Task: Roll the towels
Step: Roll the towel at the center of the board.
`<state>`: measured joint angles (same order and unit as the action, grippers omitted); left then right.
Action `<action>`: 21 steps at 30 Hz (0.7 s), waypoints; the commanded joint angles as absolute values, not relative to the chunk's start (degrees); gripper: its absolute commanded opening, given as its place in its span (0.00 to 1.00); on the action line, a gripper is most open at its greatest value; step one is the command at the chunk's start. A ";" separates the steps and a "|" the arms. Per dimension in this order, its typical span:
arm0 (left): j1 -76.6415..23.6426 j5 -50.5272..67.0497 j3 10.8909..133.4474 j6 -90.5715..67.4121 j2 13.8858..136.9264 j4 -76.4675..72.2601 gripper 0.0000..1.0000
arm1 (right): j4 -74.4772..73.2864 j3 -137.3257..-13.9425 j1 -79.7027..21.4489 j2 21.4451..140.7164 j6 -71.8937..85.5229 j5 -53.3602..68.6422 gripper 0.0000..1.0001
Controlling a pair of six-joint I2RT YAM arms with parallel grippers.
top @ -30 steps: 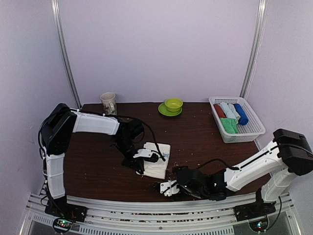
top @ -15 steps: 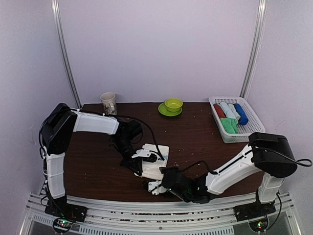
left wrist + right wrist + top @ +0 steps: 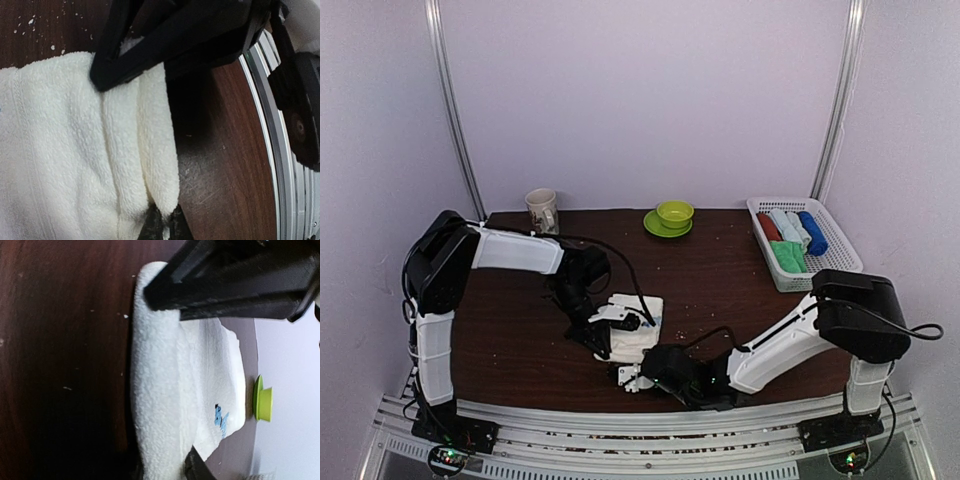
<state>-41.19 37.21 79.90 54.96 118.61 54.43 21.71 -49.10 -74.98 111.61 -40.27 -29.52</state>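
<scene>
**A:** Where is the cream-white towel (image 3: 50, 150)?

**B:** On the worktop (image 3: 730, 285), left of centre and toward the near edge. Most of it lies flat. The side nearest the rail is turned over into a thick fold of a couple of layers.

**A:** And the left pincer (image 3: 97, 80)?

**B:** Its fingers are together, clamped on that fold at one end, with the tips pressed into the cloth.

**A:** The right pincer (image 3: 150, 295)?

**B:** It sits low by the near edge of the worktop, with its dark fingers laid across an end of the same fold. In its own camera they read as two dark tips. I cannot tell whether they are apart or pinched on the cloth.

**A:** Is anything printed on the towel?

**B:** A small blue mark (image 3: 220, 420), on the flat part beyond the fold.

**A:** And the green towel (image 3: 788, 258)?

**B:** Far right, in the near end of the white basket (image 3: 845, 265), just beside the red, pale blue and dark blue towel rolls (image 3: 785, 226).

**A:** What else is there?

**B:** A mug (image 3: 542, 210) at the far left, and a green bowl (image 3: 675, 212) on a matching saucer (image 3: 655, 226) at the far middle. Both are well apart from the arms.
</scene>
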 commanded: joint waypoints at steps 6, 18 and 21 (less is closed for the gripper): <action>-40.03 37.61 79.70 55.60 113.96 53.84 0.20 | 12.62 -51.06 -73.49 111.25 -36.15 -21.03 0.00; -38.12 29.36 62.60 52.31 92.26 31.35 0.75 | 4.85 -52.21 -69.25 105.81 -28.00 -7.00 0.00; -37.94 26.42 53.39 51.71 85.74 17.72 0.75 | 1.34 -54.03 -66.97 105.94 -24.97 -0.93 0.00</action>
